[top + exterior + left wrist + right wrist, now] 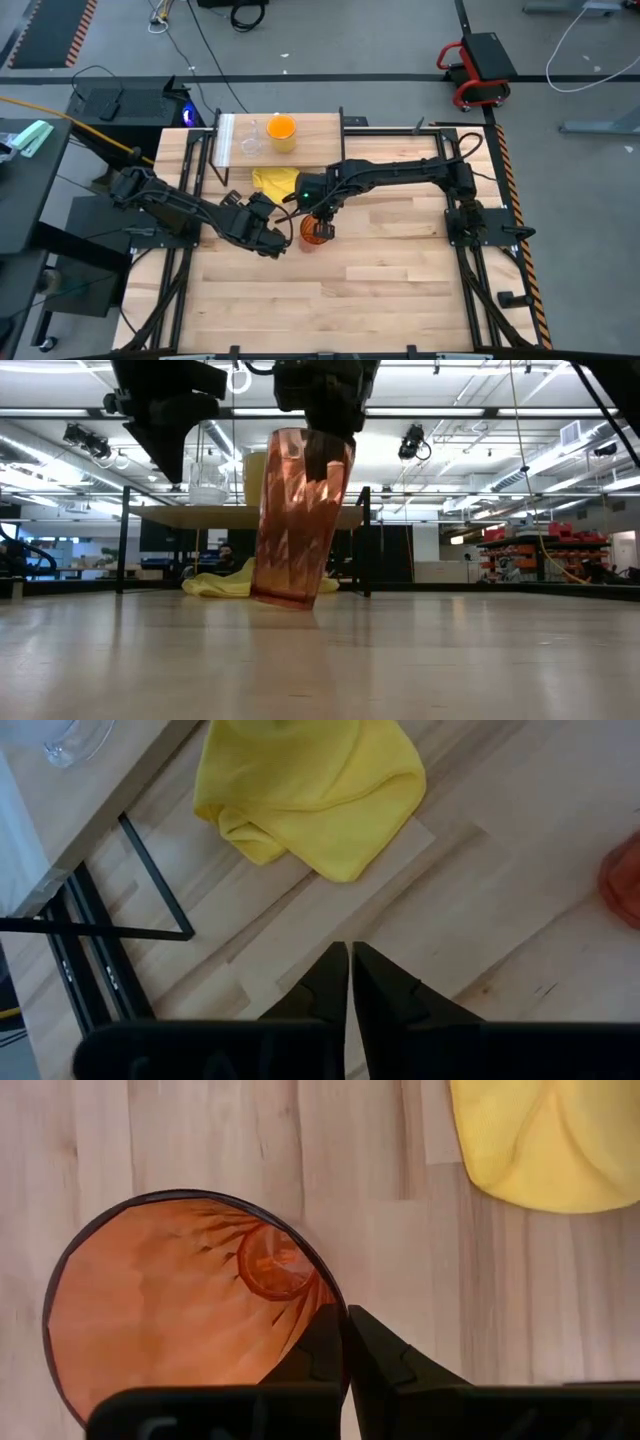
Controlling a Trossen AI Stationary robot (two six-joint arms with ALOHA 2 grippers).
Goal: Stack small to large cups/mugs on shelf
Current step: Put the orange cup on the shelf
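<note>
The amber tumbler (295, 520) hangs tilted from my right gripper (345, 1320), which is shut on its rim, right of the yellow cloth (275, 182). In the high view the tumbler (316, 232) sits just below that gripper (320, 218). The shelf (320, 128) stands on black legs at the table's far side. On it stand the small clear glass (249, 140) and the orange mug (282, 130). My left gripper (350, 955) is shut and holds nothing; it hovers left of the tumbler and points at the cloth (310, 795). My right gripper pinches the tumbler's rim (335, 1295) from above, pointing down. One finger (318, 1352) is inside the cup and the other (385, 1360) outside. The tumbler is lifted clear of the table and hangs tilted below the fingers, its base (285, 600) lowest.
The shelf's black legs (150, 880) stand close to the cloth. Bare plank tabletop (380, 290) stretches toward the near edge. Black frame rails (470, 230) run along both sides of the table.
</note>
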